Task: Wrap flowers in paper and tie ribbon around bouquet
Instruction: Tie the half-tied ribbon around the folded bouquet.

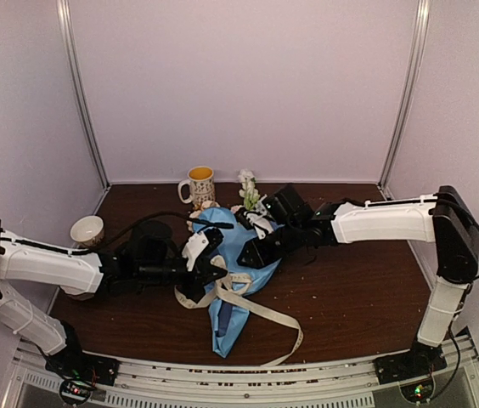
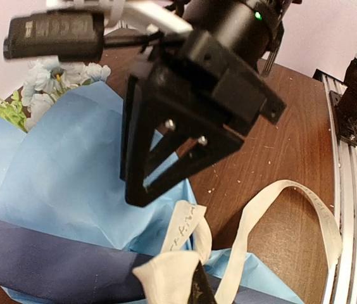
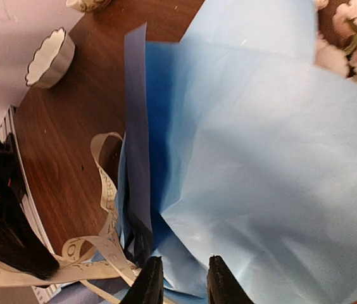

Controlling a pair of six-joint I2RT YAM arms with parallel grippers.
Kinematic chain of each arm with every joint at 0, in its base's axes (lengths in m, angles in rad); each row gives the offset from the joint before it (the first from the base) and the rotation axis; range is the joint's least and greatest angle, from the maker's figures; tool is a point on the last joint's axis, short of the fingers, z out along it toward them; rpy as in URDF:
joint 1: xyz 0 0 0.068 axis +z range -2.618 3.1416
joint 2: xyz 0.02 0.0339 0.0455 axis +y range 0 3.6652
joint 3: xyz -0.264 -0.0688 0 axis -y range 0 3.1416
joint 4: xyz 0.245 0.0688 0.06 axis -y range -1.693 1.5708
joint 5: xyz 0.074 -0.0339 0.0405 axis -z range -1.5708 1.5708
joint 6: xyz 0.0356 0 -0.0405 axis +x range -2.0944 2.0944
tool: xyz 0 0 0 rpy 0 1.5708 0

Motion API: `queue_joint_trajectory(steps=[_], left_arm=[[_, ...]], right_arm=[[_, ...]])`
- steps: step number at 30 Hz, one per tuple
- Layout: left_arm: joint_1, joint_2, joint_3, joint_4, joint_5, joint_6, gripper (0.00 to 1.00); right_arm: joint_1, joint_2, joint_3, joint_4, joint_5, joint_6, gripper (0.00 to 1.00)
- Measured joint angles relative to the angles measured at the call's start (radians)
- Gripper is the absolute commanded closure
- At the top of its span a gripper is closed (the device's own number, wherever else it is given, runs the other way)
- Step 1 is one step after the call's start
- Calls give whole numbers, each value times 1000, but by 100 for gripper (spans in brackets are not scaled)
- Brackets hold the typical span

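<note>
Pale walls stand around the brown bench. My left jaws pinch the ribbon tight. My right jaws sit a little apart over the paper. If I tug hard, I think the loose blue paper could pop open. The bouquet lies mid-frame in the top view, with the flowers peeking out toward the top of the frame. The ribbon is cream, floppy and not tied.
</note>
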Motion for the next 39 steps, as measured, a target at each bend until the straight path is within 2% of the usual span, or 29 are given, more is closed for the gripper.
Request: queue_joint_trajectory(steps=[5, 14, 15, 19, 21, 22, 25, 30, 35, 39], left_arm=[[0, 0, -2, 3, 0, -5, 100], [0, 14, -2, 3, -1, -8, 100], [0, 15, -2, 3, -1, -8, 100], [0, 18, -2, 3, -1, -9, 100], [0, 22, -2, 3, -2, -9, 100], [0, 24, -2, 3, -2, -9, 100], [2, 26, -2, 2, -3, -9, 100], [11, 26, -2, 2, -5, -9, 100], [13, 26, -2, 2, -5, -9, 100], [13, 26, -6, 3, -5, -9, 100]], right_arm=[[4, 44, 8, -48, -100, -92, 64], [12, 43, -15, -2, -233, -123, 65], [12, 43, -18, -1, -238, -123, 67], [13, 43, -37, 8, -264, -122, 89], [15, 43, -41, 12, -269, -120, 94], [18, 43, -42, 13, -269, -120, 94], [19, 42, -47, 14, -265, -121, 84], [20, 14, -63, 9, -254, -121, 81], [20, -47, -64, 10, -238, -105, 70], [24, -98, -76, 45, -209, -79, 64]])
